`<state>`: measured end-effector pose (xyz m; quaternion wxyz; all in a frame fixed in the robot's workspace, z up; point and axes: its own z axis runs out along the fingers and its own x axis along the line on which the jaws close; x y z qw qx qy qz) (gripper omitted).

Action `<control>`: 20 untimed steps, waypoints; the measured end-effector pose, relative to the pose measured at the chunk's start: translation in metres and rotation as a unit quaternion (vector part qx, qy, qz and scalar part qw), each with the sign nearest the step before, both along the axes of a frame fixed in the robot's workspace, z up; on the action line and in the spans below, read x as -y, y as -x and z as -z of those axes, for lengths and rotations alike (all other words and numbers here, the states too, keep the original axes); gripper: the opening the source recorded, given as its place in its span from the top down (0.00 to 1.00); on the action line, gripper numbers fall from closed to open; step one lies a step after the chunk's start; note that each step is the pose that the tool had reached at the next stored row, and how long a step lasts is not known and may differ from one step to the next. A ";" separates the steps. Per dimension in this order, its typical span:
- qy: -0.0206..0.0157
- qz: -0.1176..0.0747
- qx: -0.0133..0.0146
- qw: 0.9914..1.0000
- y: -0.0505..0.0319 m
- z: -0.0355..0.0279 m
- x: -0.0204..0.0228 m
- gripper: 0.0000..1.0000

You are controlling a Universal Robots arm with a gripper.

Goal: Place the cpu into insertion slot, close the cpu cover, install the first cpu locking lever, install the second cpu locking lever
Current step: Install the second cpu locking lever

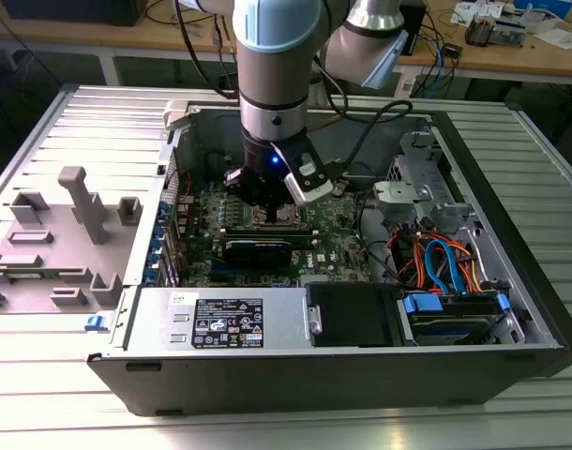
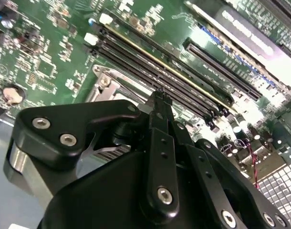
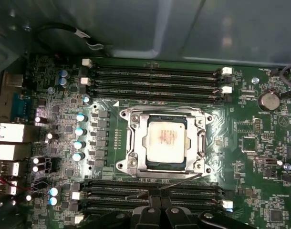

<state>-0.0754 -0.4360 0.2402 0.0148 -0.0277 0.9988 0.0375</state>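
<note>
The cpu [image 3: 165,140] sits in the insertion slot [image 3: 132,164] with the cpu cover [image 3: 199,143] apparently closed over its edges. The end effector [image 3: 159,202], fingers clenched together, hovers at the socket's six o'clock edge, beside a thin lever [image 3: 164,185].

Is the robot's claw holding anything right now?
It cannot be told. The gripper sits low over the motherboard beside the cpu cover, which lies closed over the cpu, close to a thin locking lever.

The cpu [image 3: 165,141] lies flat in the insertion slot [image 3: 136,164], cpu cover [image 3: 201,143] apparently closed.
</note>
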 end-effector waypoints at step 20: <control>-0.006 -0.001 0.000 1.000 0.0023 0.0077 0.0001 0.89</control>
